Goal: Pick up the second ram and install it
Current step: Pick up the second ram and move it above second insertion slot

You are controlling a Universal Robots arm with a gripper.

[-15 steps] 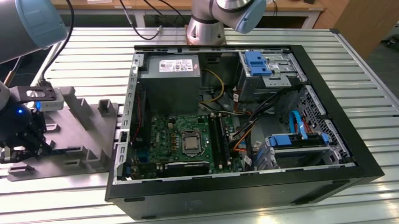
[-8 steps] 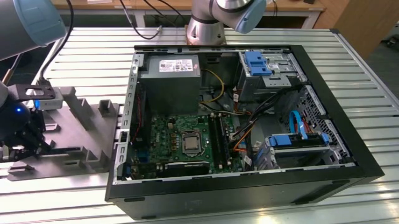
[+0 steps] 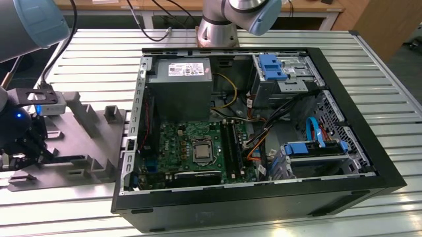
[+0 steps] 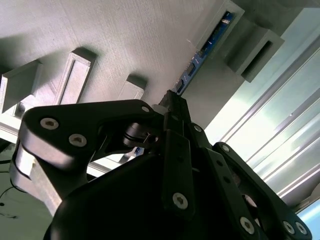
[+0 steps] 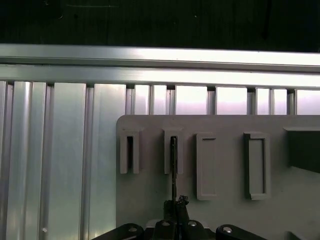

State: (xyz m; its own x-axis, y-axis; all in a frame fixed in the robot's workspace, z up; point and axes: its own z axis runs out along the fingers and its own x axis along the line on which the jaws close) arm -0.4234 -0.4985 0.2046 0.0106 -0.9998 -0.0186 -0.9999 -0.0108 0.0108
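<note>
Resting on the slatted metal bench [image 3: 86,54], the open computer case [image 3: 250,210] is lying just beside the grey moulded tray [image 3: 99,148], on the exterior view's right of it. The green circuit board [image 3: 188,143] is showing inside the case. The pincer [image 3: 26,160] is hanging over the side of the tray farthest from the case, its tips down among the raised blocks.

In the second wrist view the black pincer [image 4: 172,100] is pinching narrowly on the near end of the second ram [image 4: 196,59]. The blue face of the second ram is running from the tips into a slot of the tray.

In the first wrist view the second ram [image 5: 173,160] is showing edge-on. It is standing as a thin dark line in one slotted block [image 5: 167,155] of the tray and reaching to the pincer [image 5: 176,204]. Bare bench slats are lying beyond the tray's edge.
</note>
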